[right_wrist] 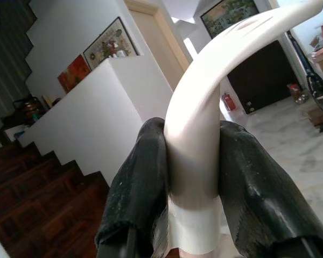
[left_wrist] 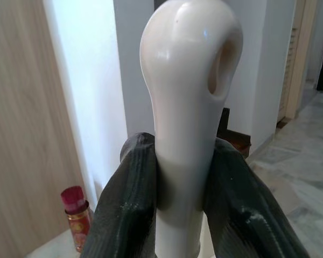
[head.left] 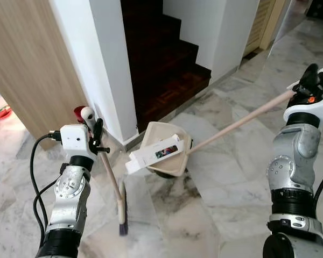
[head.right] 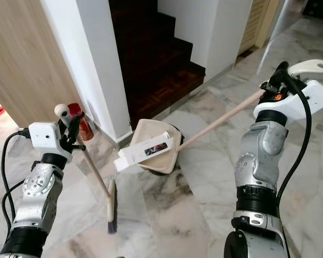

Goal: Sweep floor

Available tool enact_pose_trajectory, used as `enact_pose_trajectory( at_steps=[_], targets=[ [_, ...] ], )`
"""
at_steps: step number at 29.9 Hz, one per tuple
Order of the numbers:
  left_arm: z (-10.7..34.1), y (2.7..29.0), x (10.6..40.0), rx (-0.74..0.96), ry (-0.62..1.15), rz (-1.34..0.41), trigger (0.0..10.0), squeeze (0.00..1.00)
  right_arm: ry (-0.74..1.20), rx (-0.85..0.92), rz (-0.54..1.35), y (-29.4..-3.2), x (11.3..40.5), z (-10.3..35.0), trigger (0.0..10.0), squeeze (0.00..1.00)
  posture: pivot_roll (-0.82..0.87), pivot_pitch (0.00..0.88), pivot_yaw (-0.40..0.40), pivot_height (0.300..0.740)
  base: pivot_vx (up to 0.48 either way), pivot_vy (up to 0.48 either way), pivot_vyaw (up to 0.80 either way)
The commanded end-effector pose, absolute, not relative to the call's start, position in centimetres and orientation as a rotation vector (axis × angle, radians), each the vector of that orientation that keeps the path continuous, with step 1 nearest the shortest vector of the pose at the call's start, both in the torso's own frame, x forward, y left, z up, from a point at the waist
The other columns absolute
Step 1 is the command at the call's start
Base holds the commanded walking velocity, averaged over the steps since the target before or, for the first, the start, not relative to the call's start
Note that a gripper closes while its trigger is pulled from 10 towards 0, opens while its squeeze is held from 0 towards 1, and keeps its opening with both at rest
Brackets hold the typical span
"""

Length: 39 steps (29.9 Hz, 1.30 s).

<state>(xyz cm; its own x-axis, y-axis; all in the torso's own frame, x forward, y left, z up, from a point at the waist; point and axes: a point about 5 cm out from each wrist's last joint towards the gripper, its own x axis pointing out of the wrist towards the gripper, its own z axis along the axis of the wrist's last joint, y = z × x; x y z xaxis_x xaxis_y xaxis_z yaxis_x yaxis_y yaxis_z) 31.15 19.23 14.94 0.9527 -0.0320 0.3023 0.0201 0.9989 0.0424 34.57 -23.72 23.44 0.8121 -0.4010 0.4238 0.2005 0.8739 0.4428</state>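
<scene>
Broom (head.left: 112, 180) in left gripper (head.left: 98, 137) — dustpan (head.left: 167, 150) in right gripper (head.right: 274, 86)

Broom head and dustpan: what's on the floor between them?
Bare marble floor, seen from both eye views. The broom head sits apart from the dustpan, whose white box sticks out toward the broom.

You see a glossy cream plastic broom handle tip (left_wrist: 189, 70), matt black rubbery fingers (left_wrist: 130, 204), a pale wooden dustpan pole (head.left: 242, 121), a smooth beige plastic dustpan (head.left: 156, 137), polished veined marble floor (head.left: 220, 209) and dark wooden stairs (head.left: 161, 70).
</scene>
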Motion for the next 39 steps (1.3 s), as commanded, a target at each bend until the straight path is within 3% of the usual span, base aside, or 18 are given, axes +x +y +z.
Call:
enact_pose_trajectory(
  at_steps=[1,6,22,39],
  targets=[
    [16.5,19.2,31.2,0.053,-0.377,-0.028,10.0,0.0,-0.61,0.404,-0.274,-22.7,34.3,25.4,10.0,0.0,0.05,0.018,0.002,0.74,0.304,0.0,0.0],
    [16.5,19.3,31.2,0.054,-0.376,-0.027,10.0,0.0,-0.615,0.404,-0.26,-22.4,34.6,25.8,10.0,0.0,0.05,0.028,0.005,0.74,0.316,0.0,-0.74],
    [16.6,19.4,31.2,0.054,-0.378,-0.02,10.0,0.0,-0.633,0.347,-0.197,-20.9,34.6,26.4,10.0,0.0,0.05,0.038,0.002,0.74,0.316,0.0,0.0],
    [16.6,19.4,31.2,0.051,-0.384,-0.022,10.0,0.0,-0.658,0.314,-0.155,-20.2,34.4,27.0,10.0,0.0,0.05,0.021,-0.001,0.74,0.315,0.0,0.43]
  ],
)
